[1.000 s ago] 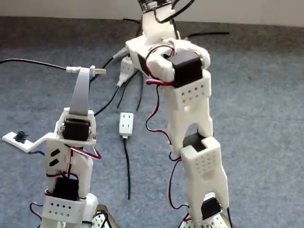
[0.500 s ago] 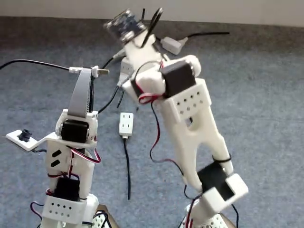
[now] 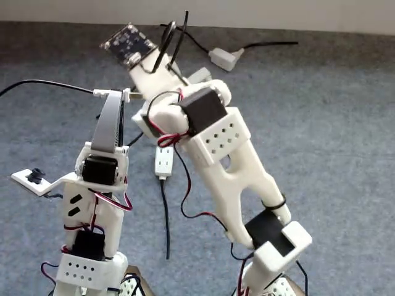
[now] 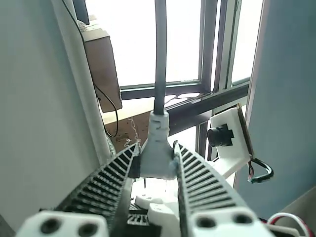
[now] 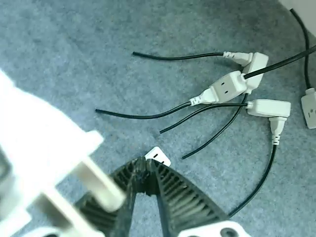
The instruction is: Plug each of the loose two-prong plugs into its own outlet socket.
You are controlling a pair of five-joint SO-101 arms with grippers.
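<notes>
The left end effector [image 4: 156, 147] was clamped on a white two-prong plug [image 4: 158, 160] and held it raised above the desk [image 3: 333, 123]. Seen from above, the plug's black cord [image 4: 160, 49] ran off toward 9 o'clock. The right end effector [image 5: 146, 167] had its fingers pressed together. An outlet socket [image 3: 163, 160] lay at 3 o'clock of the left arm. A second socket [image 5: 229, 84] lay among loose cords.

The high view looks down from behind the two arms over the grey surface [image 3: 333, 135]; the left wrist view, close behind the left gripper [image 4: 157, 147] and plug [image 4: 158, 160], faces a window [image 4: 187, 44]; the right wrist view looks steeply down on that same surface.
</notes>
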